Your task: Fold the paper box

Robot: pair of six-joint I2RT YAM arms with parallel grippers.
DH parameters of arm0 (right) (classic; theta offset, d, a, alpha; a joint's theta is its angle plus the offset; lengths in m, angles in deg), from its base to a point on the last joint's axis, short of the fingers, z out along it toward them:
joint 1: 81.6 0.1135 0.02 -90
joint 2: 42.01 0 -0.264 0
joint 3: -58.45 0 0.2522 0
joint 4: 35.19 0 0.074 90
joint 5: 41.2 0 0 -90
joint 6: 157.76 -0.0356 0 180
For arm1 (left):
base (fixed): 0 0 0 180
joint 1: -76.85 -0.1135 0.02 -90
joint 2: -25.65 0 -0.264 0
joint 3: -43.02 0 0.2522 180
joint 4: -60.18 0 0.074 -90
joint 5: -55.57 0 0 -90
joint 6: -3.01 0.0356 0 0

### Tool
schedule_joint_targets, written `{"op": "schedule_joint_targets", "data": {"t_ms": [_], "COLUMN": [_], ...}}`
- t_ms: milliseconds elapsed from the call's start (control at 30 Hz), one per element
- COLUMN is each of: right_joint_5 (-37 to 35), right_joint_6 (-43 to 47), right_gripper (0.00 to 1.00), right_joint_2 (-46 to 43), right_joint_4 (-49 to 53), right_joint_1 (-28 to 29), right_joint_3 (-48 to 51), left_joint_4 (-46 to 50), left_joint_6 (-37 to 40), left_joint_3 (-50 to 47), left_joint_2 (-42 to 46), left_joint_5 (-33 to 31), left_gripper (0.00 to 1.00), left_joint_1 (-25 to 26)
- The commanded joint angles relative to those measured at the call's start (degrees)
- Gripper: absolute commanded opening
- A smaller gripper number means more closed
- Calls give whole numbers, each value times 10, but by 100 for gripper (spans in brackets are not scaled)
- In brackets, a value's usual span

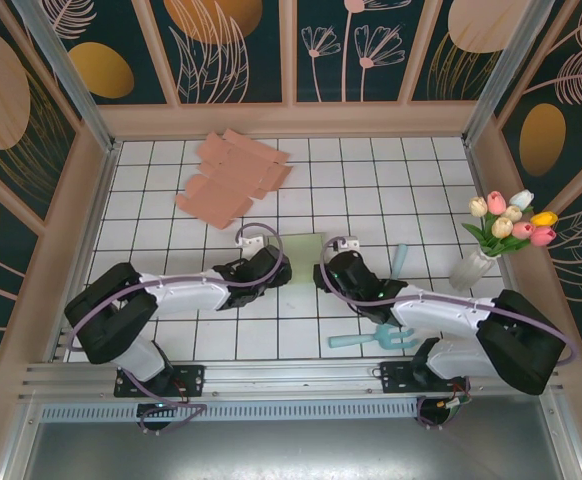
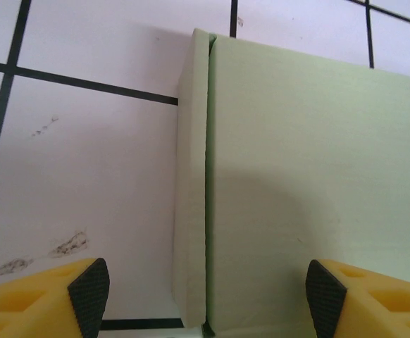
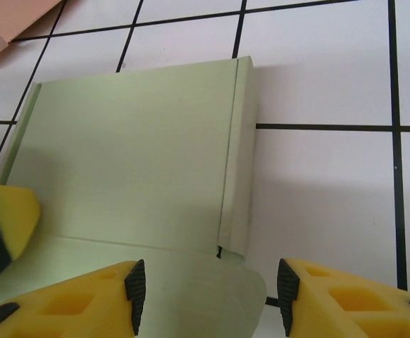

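The pale green paper box [image 1: 308, 250] lies flat on the tiled table between my two grippers. My left gripper [image 1: 271, 266] is open at its left edge. In the left wrist view the box [image 2: 303, 176] and its narrow left side flap [image 2: 191, 176] run between the spread fingertips [image 2: 89, 296] of the left gripper [image 2: 207, 299]. My right gripper [image 1: 333, 270] is open at the right edge. In the right wrist view the box [image 3: 127, 155] shows a narrow right side flap [image 3: 240, 155] and a rounded front flap [image 3: 191, 282] lying between the fingers of the right gripper [image 3: 210, 296].
A pile of flat pink cardboard [image 1: 233, 178] lies at the back left. A vase of tulips [image 1: 496, 235] stands at the right edge. A teal garden fork [image 1: 376, 340] lies near the right arm, and a teal handle [image 1: 399, 262] sits beside it.
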Motion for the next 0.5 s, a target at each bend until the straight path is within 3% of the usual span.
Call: {"op": "schedule_joint_targets", "data": {"t_ms": [0,233,467], "right_joint_5": [48,76,85], "right_joint_6": [19,24,17], "right_gripper": [53,51,50], "right_joint_2": [8,59,100], "right_joint_4": [-56,-85,-105], "right_joint_1": [-19,-46,-47], "right_joint_3": [-2,-17,-19], "left_joint_4": [7,13,-41], "left_joint_6": [-25,-50,-152], "left_joint_3": [-12,-10,-52], "left_joint_2": [52,78,73], "left_joint_5": [3,13,64], "left_gripper": [76,79,81], "left_joint_1": [-1,-1,-1]}}
